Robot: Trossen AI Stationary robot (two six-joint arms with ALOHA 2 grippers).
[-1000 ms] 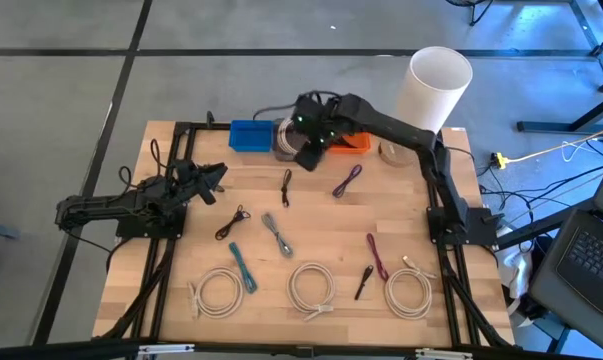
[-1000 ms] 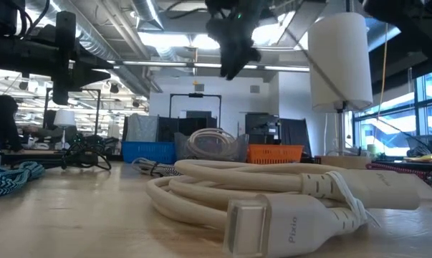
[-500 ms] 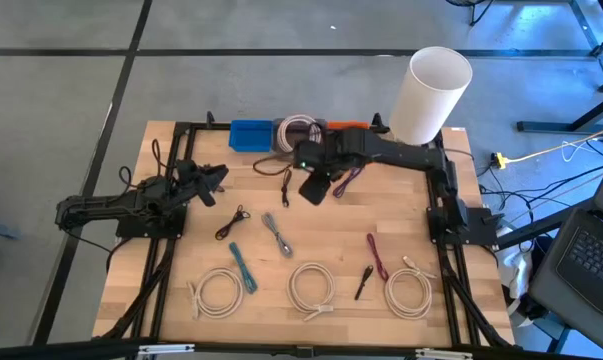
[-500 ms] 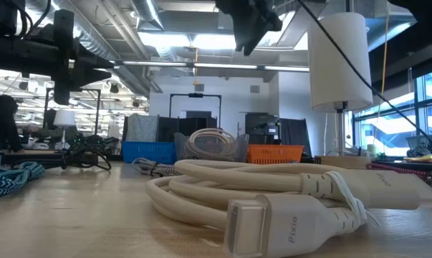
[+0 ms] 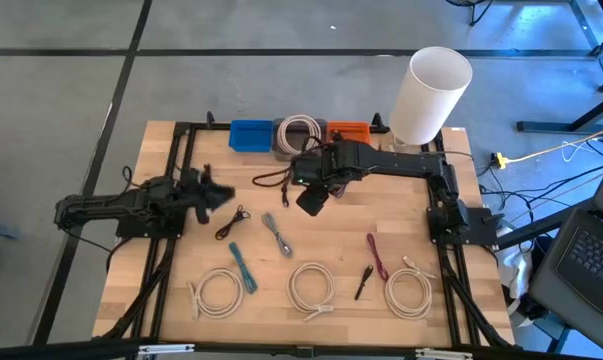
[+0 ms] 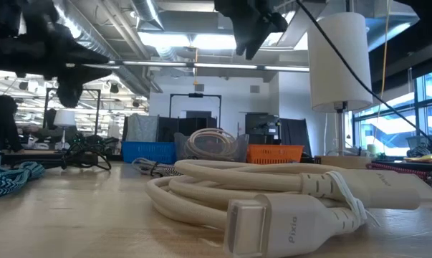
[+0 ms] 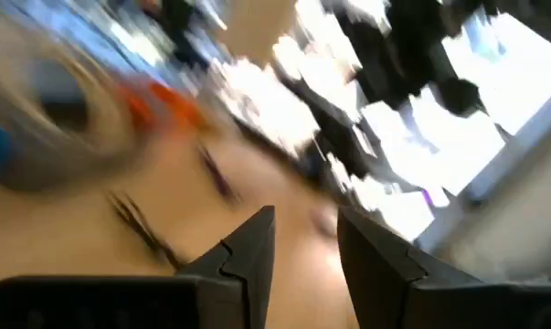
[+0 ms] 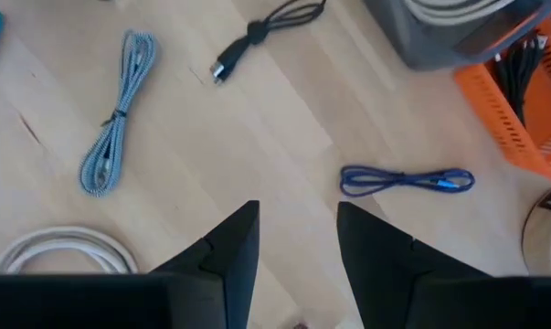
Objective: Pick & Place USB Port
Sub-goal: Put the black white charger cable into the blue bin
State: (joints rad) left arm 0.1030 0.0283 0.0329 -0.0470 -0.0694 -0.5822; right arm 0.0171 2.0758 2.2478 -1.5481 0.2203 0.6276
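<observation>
Several bundled USB cables lie flat on the wooden table. In the right wrist view I see a blue-purple cable (image 8: 407,180), a black one (image 8: 266,32) and a grey braided one (image 8: 120,110). My right gripper (image 5: 311,203) hovers open above the table's middle, holding nothing, and its fingers (image 8: 296,215) stand over bare wood between these cables. My left gripper (image 5: 219,195) is open at the table's left, above a black cable (image 5: 233,221). The left wrist view is blurred, with its fingers (image 7: 305,219) apart.
At the far edge stand a blue bin (image 5: 251,135), a grey bin of white cables (image 5: 299,133) and an orange bin (image 5: 347,129), with a tall white cylinder (image 5: 431,92) beside them. Near the front lie white coils (image 5: 312,288), a teal cable (image 5: 242,266) and a maroon cable (image 5: 377,256).
My right gripper has swung from above the far-edge bins toward the table's middle and near edge, staying open. In the high view its arm now covers the purple cable. My left gripper has shifted slightly toward the near edge and shows blurred with motion.
</observation>
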